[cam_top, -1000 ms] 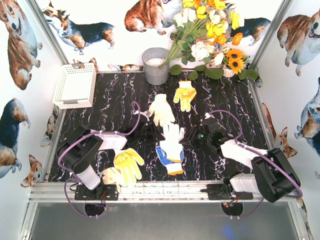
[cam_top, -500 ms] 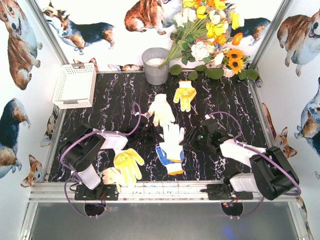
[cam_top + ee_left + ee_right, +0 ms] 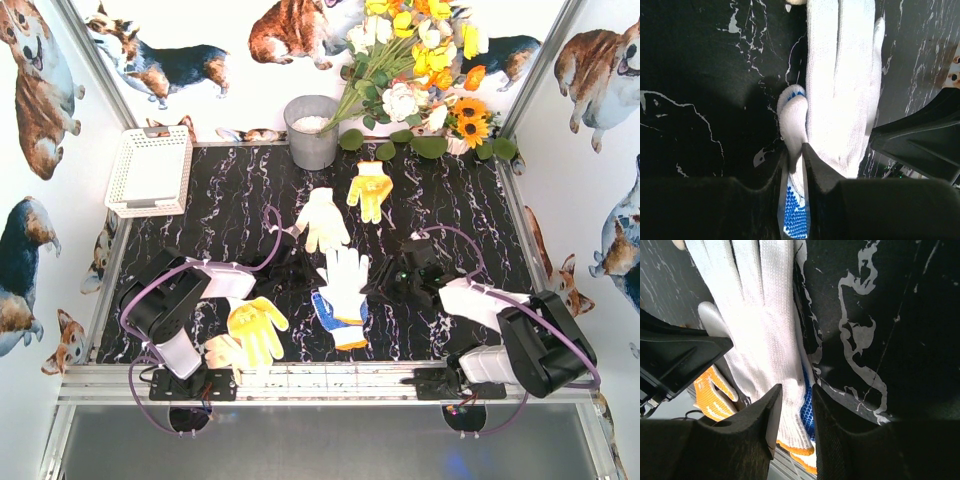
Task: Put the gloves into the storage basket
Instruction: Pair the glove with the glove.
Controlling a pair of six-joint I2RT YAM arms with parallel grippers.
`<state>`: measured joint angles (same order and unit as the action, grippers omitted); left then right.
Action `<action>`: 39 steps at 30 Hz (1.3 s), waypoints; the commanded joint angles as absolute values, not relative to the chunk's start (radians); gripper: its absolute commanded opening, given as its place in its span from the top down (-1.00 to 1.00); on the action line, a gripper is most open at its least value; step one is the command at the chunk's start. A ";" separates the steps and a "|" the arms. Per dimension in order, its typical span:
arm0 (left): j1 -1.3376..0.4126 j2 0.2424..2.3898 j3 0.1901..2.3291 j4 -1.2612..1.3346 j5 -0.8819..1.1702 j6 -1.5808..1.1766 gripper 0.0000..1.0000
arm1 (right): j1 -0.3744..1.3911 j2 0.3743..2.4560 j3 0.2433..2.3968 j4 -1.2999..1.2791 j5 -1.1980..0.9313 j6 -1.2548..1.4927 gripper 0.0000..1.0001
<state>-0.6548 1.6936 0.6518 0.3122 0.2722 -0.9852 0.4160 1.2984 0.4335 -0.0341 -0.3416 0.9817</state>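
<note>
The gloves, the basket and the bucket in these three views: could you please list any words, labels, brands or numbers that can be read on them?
None: no view shows readable text.
The white glove, the blue-dotted glove, the storage basket and the grey bucket carry no print.
The walls show only corgi pictures.

No legible text, labels, brands, numbers or signs in any view.
</note>
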 commanded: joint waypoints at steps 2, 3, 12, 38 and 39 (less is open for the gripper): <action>-0.649 1.704 0.652 0.307 0.265 -0.978 0.79 | 0.411 1.313 0.445 -0.008 -0.336 0.988 0.33; -0.650 1.703 0.652 0.306 0.265 -0.979 0.80 | 0.411 1.317 0.446 -0.001 -0.339 0.987 0.33; -0.651 1.698 0.651 0.275 0.251 -0.960 0.86 | 0.411 1.337 0.471 0.026 -0.386 0.972 0.71; -0.662 1.472 0.617 0.193 0.223 -0.936 1.00 | 0.413 1.193 0.512 -0.127 -0.441 0.927 1.00; -0.663 1.457 0.609 0.192 0.220 -0.942 1.00 | 0.414 1.189 0.514 -0.135 -0.444 0.925 1.00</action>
<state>-0.6571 1.5059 0.6380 0.2047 0.2237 -0.9394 0.4160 1.2186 0.4679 -0.1139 -0.4191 0.9436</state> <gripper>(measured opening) 0.007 0.024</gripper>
